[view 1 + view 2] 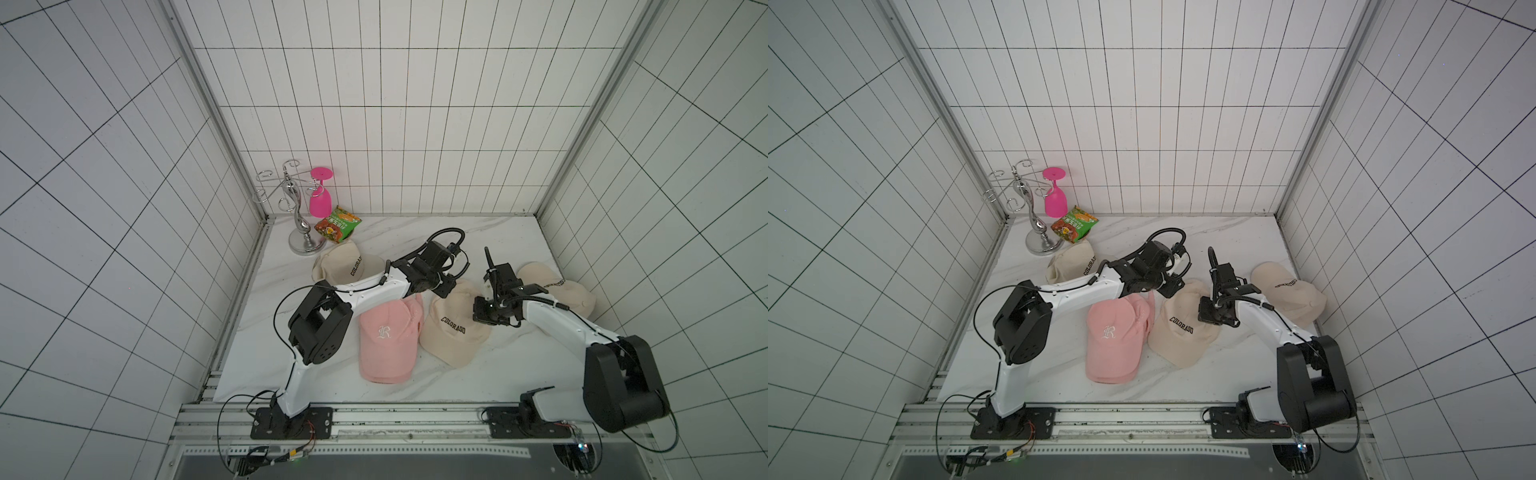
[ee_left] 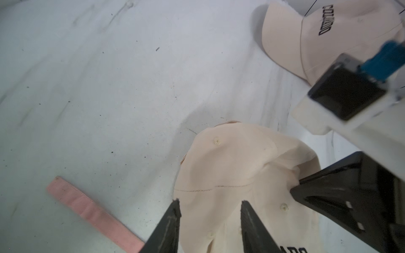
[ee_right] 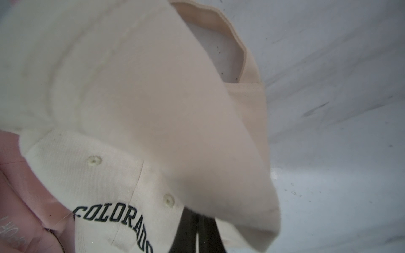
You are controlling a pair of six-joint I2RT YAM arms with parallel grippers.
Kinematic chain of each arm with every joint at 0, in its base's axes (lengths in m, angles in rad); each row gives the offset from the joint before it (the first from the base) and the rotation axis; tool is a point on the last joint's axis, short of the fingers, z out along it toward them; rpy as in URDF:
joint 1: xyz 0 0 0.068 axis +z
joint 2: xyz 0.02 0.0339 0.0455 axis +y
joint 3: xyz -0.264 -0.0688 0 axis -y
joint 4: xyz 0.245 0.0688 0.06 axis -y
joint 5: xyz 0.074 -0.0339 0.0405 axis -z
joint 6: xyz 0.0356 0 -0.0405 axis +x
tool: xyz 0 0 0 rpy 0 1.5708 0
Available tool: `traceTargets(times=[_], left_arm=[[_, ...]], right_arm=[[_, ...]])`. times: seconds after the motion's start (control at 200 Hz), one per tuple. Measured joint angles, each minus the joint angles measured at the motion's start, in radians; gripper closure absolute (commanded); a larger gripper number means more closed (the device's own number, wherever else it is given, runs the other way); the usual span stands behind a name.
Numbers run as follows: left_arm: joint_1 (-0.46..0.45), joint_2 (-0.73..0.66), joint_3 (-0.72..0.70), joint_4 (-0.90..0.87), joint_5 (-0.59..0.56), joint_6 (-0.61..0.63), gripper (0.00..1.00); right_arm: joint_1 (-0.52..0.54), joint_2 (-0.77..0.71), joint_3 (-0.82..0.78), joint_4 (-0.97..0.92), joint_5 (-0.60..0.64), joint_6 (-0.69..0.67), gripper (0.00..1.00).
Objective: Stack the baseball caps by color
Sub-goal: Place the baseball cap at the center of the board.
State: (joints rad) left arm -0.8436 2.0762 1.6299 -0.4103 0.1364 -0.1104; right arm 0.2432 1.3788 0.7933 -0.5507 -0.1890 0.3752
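1. A wire rack (image 1: 297,208) with a hot-pink goblet (image 1: 321,199) hung upside down is seen in the far left corner, with a snack packet (image 1: 337,224) beside it.
2. The cream cap by the rack (image 1: 343,266) is partly hidden by the left arm.
3. The left gripper (image 2: 210,203) is held with jaws apart over the middle cream cap (image 1: 453,332), whose crown fabric is pinched by the closed right gripper (image 3: 198,230).
4. A pink cap (image 1: 388,340) lies touching it, and another cream cap (image 1: 557,291) lies behind the right arm.
5. The marbled white tabletop (image 1: 498,374) is enclosed by white tiled walls (image 1: 374,104).

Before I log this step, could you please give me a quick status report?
Left gripper open above middle cream fabric COLORADO cap. Right gripper shut on its crown. Pink fabric R cap close beside.
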Motion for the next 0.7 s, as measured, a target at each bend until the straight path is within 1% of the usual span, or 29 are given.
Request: traceTargets(times=[0.03,0.07,0.175,0.235,0.25,0.265,0.275,0.39,0.7], left_arm=[[0.004,0.017,0.007,-0.008,0.011,0.004,0.60],[0.009,0.035,0.018,-0.021,0.030,0.008,0.66],[0.020,0.078,0.038,-0.039,0.099,0.010,0.90],[0.021,0.084,0.038,-0.052,0.129,0.012,1.00],[0.020,0.084,0.038,-0.055,0.131,-0.004,1.00],[0.020,0.084,0.038,-0.056,0.138,0.011,1.00],[0.019,0.084,0.038,-0.057,0.143,-0.004,1.00],[0.014,0.082,0.026,-0.042,0.165,-0.014,1.00],[0.002,0.014,-0.126,0.018,0.186,-0.102,1.00]], right_arm=[[0.001,0.000,0.000,0.001,0.000,0.000,1.00],[0.001,0.000,0.000,0.001,0.000,0.001,1.00],[0.001,-0.001,0.000,0.002,0.002,0.001,1.00],[0.001,-0.001,0.000,0.002,0.008,0.001,1.00],[0.001,-0.001,0.000,0.002,0.011,0.002,1.00],[0.001,-0.001,0.000,0.002,0.012,0.001,1.00],[0.002,-0.001,0.000,0.002,0.013,0.001,1.00],[0.002,-0.001,0.000,0.001,0.026,0.001,1.00],[0.002,0.009,0.024,-0.013,0.040,-0.014,1.00]])
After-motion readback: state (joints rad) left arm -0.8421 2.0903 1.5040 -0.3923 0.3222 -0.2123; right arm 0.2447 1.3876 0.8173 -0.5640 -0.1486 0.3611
